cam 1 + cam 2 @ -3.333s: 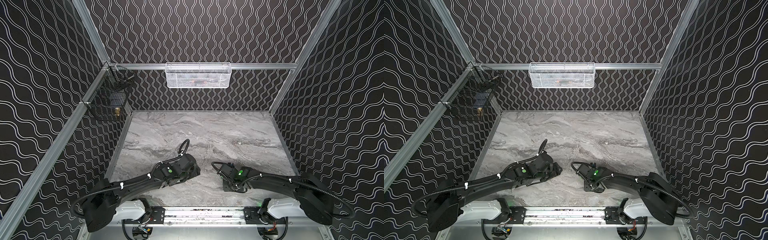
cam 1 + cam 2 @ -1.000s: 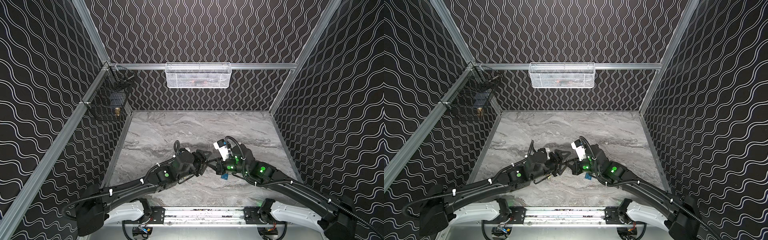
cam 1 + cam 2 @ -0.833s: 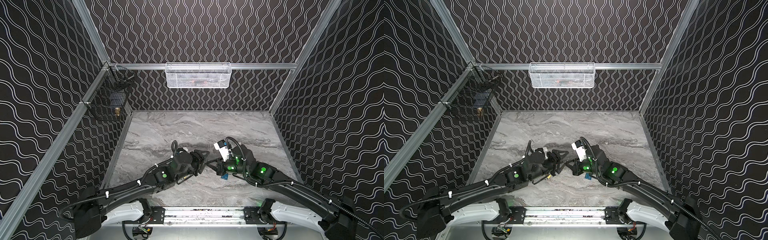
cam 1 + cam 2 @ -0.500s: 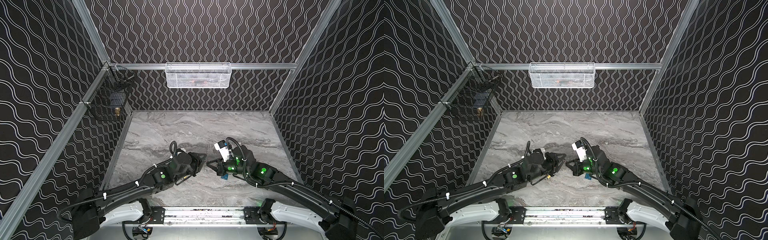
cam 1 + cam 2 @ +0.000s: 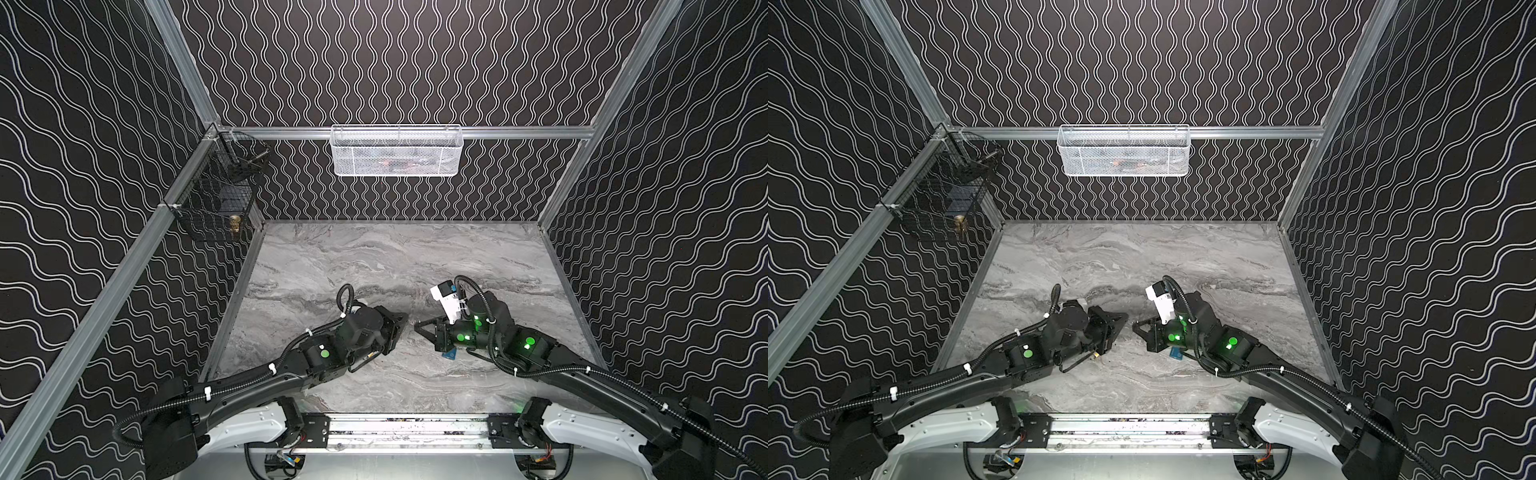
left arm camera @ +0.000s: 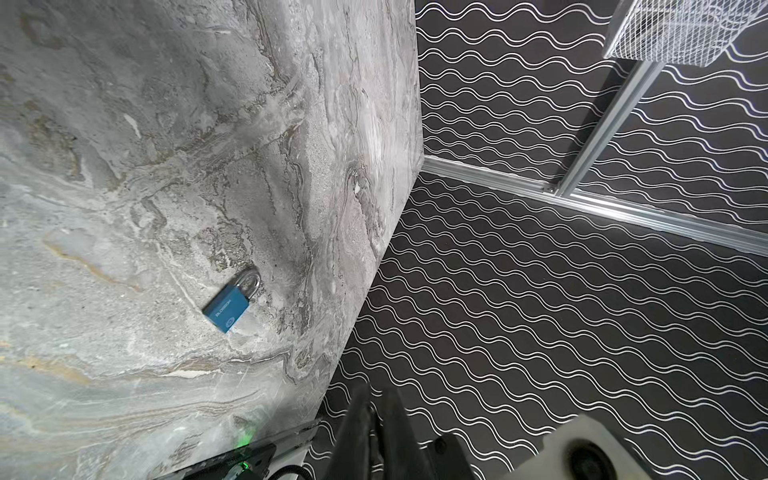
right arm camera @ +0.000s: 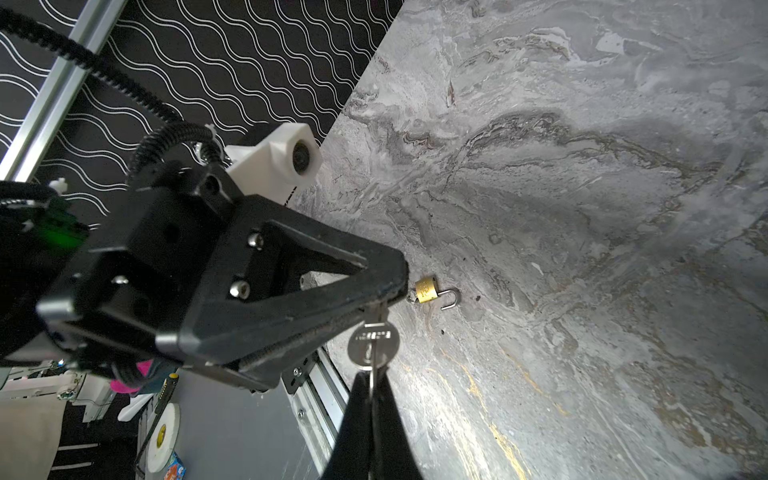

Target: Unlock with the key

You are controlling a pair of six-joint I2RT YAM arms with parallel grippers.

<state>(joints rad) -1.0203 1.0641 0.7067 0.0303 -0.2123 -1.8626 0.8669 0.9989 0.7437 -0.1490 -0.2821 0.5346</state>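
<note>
A silver key (image 7: 374, 345) hangs between my two grippers above the table's front middle. My left gripper (image 7: 390, 297) is closing on its blade, as the right wrist view shows. My right gripper (image 7: 371, 376) is shut on a thin silver piece, seen edge-on, that joins the key's head. In both top views the left gripper (image 5: 404, 322) and right gripper (image 5: 417, 325) meet tip to tip. A small brass padlock (image 7: 428, 289) lies on the table below them with its shackle swung open. A blue padlock (image 6: 230, 305) lies with its shackle closed, partly under the right arm (image 5: 449, 354).
A white mesh basket (image 5: 397, 151) hangs on the back wall, and a black wire basket (image 5: 216, 199) on the left wall. The marble table (image 5: 395, 257) is walled on three sides. A metal rail (image 5: 407, 428) runs along the front edge.
My left gripper was open around the key a second ago and is closing on it. Earlier still, both arms lay low near the front edge; they have risen and met.
</note>
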